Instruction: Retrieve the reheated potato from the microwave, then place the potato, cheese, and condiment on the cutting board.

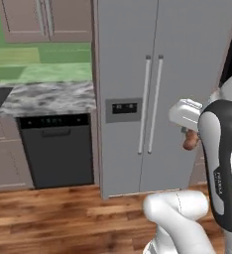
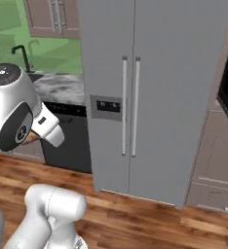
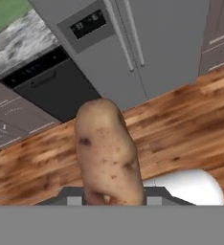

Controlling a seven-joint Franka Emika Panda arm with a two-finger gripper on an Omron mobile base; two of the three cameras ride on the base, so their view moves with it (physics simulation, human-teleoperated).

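You've got the potato (image 3: 108,153) clamped between the gripper (image 3: 111,197) fingers, standing on end, filling centre of the hand view. Left base view: it pokes out at 6 o'clock under the white hand, in mid-air before the grey fridge (image 1: 157,74). Dishwasher (image 1: 56,149) sits at 9 o'clock of the fridge, under the marble counter (image 1: 48,96). Wood floor (image 1: 63,213) below.

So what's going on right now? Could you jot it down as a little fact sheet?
held: potato, clamped in the gripper
gripper state: shut on the potato
potato position: off the floor, in front of the fridge
ahead: fridge doors closed
left of fridge: dishwasher under a marble counter
floor: wood planks
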